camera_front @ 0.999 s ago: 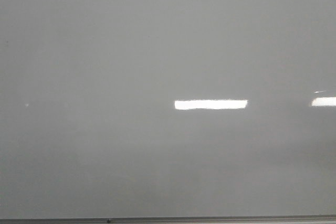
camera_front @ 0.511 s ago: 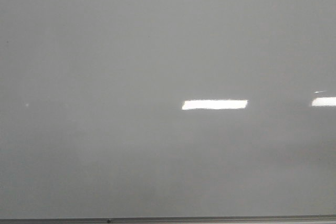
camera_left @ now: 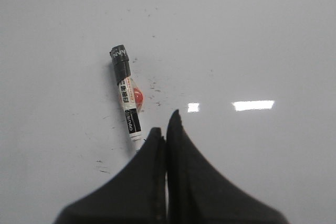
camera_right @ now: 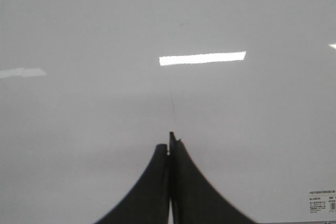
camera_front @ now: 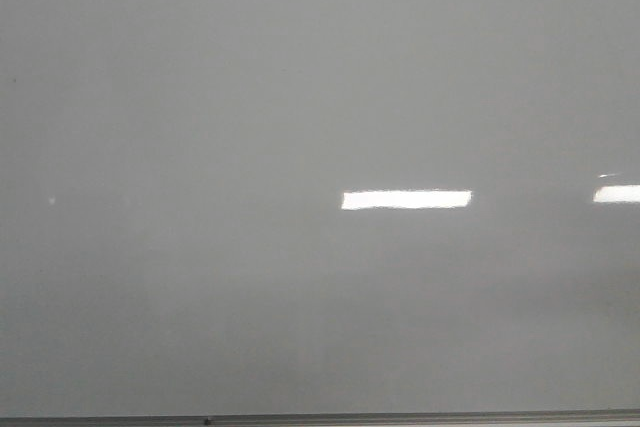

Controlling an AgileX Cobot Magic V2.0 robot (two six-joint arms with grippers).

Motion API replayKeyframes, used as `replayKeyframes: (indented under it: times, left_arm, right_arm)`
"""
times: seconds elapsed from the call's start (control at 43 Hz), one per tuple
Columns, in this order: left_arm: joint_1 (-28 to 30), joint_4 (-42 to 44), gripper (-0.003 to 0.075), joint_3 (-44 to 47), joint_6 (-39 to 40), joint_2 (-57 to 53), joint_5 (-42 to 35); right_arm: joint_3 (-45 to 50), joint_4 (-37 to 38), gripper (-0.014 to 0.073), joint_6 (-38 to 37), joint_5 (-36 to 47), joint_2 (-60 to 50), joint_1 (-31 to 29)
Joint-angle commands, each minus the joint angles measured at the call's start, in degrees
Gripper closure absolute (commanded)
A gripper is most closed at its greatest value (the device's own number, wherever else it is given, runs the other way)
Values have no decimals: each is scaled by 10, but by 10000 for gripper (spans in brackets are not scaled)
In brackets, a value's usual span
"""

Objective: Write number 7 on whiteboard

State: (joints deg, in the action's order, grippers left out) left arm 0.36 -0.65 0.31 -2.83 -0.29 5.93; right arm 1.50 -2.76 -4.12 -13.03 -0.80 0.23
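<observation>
No stroke of the number 7 shows on the whiteboard [camera_front: 300,97] yet — only glare bars. A black-capped marker [camera_left: 127,98] is held on it by a red magnet, just beside the left gripper [camera_left: 166,132], whose fingers are pressed together on nothing. The right gripper [camera_right: 170,142] is likewise clenched empty. Judged risk: with the jaws closed, a reach would nudge the marker and not grip it — and the cap looks still on
</observation>
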Motion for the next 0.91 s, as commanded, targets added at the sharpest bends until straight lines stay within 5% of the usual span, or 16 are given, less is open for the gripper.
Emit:
replayKeyframes:
  times: [0.0, 0.372, 0.674, 0.883]
  left_arm:
    - [-3, 0, 741, 2, 3, -8, -48]
    - [-3, -28, 741, -24, 3, -8, -132]
    - [-3, 25, 741, -197, 3, 81, 56]
    - [-3, 25, 741, -216, 3, 184, 45]
  right_arm:
    - [-2, 4, 662, 0, 42, -9, 1]
    - [-30, 2, 662, 0, 66, -9, 1]
    - [-215, 2, 659, 0, -49, 62, 1]
    - [-250, 2, 659, 0, -58, 161, 1]
